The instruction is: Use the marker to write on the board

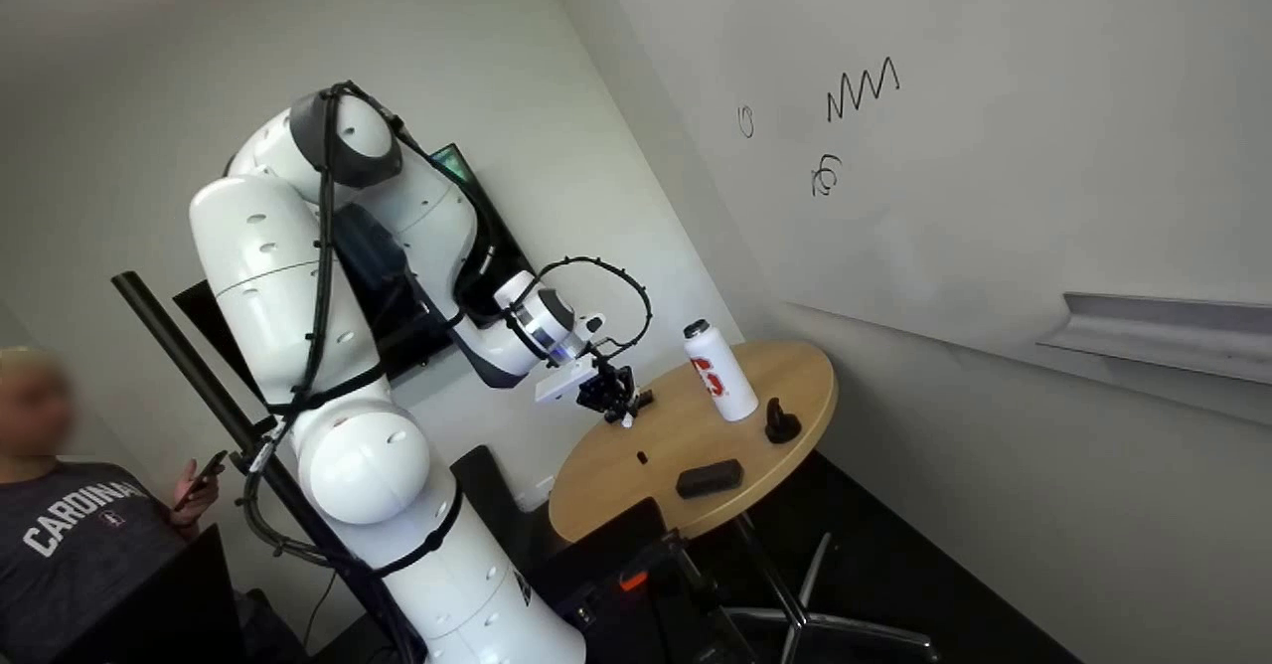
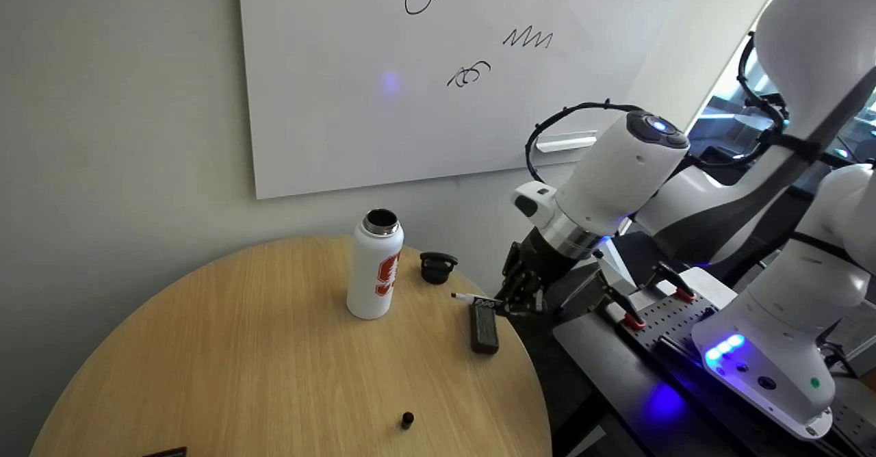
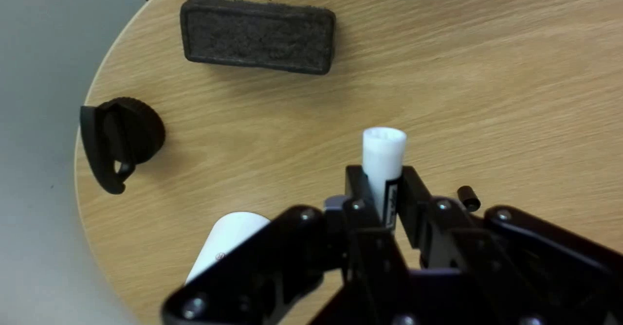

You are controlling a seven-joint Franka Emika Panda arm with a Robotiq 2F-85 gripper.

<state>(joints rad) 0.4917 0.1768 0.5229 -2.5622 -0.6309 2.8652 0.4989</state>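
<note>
Wrist view: my gripper pinches the marker, end jutting beyond; likely light, stiff, slick: I'd hold mid-barrel.

Both exterior views share the board, all three the table.

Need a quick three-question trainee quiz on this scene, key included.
1. What is clamped in the black two-fingered gripper?
2. True or false: the black round lid lies on the round light-wood table, off the tall white bottle with red print.
3. Pick one: how many separate black-ink scribbles show on the large flat whiteboard in both exterior views? a) one b) three c) six

Key: 1. The thin white-and-black marker. 2. True. 3. b
</note>
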